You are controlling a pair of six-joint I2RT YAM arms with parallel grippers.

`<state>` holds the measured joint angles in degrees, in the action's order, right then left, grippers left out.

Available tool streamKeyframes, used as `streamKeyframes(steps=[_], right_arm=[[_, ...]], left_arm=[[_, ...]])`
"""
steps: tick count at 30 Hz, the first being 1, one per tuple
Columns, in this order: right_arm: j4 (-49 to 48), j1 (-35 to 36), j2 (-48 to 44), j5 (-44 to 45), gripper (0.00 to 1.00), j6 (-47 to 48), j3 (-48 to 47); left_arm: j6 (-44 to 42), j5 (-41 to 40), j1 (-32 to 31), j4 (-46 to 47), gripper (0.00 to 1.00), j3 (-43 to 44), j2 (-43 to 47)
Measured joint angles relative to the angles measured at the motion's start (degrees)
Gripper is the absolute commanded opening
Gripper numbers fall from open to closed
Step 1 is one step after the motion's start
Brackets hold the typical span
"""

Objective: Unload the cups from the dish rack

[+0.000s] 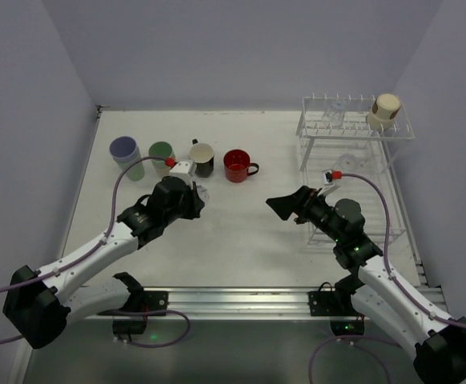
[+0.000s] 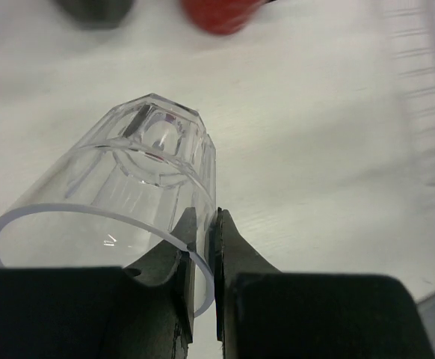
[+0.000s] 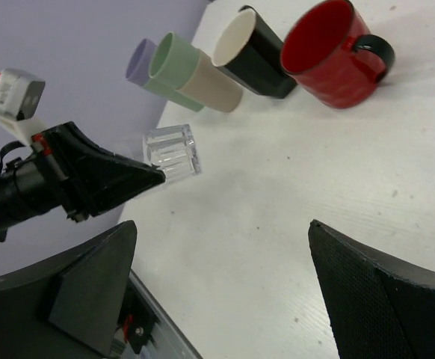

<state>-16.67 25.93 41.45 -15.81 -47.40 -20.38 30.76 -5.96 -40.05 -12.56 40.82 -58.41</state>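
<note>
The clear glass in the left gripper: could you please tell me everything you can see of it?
The clear glass is an empty tumbler, transparent, with a faceted body and thick base. It is tipped sideways, mouth toward the left gripper, whose fingers pinch its rim, one inside and one outside.

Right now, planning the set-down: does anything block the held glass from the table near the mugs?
Nothing visible does. The left gripper pinches the glass above bare table; black mug and red mug stand farther back.
</note>
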Motion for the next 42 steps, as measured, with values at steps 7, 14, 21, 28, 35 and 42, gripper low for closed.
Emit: streamKeyframes(steps=[7,14,21,28,35,42], right_arm=[[9.77,0.00,-2.21,3.17,0.99,5.64,-1.01],[14.16,0.00,-3.23,4.85,0.99,9.33,-1.79],[16.26,0.00,-3.30,6.60,0.99,11.41,-1.79],[18.10,0.00,-5.29,8.94,0.99,12.50,-1.79],[21.79,0.00,-4.87,14.43,0.90,13.33,-3.82],[26.64,-3.15,0.35,25.64,0.73,16.20,-10.38]], left_arm=[[-4.07,-7.67,5.95,-14.32,0.00,1.44,-10.69],[-7.04,-12.90,6.49,-21.55,0.00,8.17,-20.98],[-10.34,-15.02,7.15,-24.70,0.30,12.83,-28.09],[-12.28,-15.93,9.68,-25.73,0.65,13.16,-28.89],[-12.59,-14.43,9.55,-25.79,0.85,14.43,-20.92],[-13.55,-4.79,7.96,-16.28,0.89,15.34,4.98]])
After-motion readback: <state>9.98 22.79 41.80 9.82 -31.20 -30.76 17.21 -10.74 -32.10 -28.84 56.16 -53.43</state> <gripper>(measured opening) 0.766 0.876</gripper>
